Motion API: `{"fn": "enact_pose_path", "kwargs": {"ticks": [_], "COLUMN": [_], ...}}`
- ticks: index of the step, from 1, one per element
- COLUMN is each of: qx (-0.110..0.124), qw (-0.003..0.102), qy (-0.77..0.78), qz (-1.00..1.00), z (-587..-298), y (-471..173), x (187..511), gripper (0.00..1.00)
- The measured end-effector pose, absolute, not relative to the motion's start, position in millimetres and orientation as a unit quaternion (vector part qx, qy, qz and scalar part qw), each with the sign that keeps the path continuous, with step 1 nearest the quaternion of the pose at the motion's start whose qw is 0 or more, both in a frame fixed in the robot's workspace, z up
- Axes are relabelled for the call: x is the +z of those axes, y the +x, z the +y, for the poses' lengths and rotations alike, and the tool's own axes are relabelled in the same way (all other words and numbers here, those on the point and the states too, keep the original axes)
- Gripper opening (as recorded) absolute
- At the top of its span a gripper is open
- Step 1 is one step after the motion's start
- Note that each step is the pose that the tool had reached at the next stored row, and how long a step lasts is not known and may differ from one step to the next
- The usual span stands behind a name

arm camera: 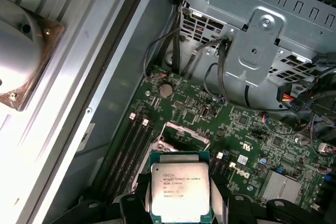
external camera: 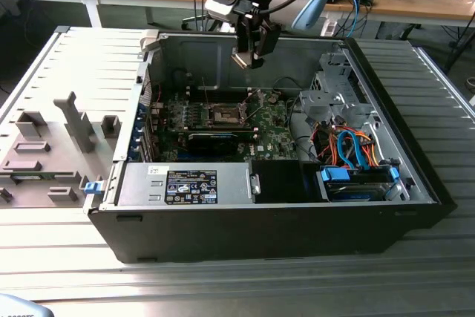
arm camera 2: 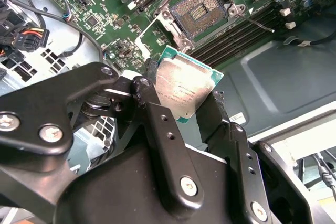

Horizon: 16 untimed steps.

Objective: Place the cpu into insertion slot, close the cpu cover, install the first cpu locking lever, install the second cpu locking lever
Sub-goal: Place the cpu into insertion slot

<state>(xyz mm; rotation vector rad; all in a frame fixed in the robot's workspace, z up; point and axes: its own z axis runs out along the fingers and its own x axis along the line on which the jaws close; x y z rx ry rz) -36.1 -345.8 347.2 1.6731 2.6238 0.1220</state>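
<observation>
1. Second wrist view first: we see the claw pinching the cpu by two opposite edges, its silvery face toward the camera.
2. Over in the exterior view, the claw hangs high over the open computer case, near its back wall.
3. Beneath it and well apart, we spot the insertion slot, its dark centre exposed, amid the green motherboard.
4. Further out, the case lies on its side on the ribbed metal surface.
</observation>
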Motion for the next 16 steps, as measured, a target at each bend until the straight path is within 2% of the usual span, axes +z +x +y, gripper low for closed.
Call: {"fn": "enact_pose_path", "kwargs": {"ticks": [16], "qx": [0.039], "qw": [0.014], "qy": [0.553], "qz": [0.832], "z": [-345.8], "y": [-36.1], "x": [346.9], "gripper": [0.54]}}
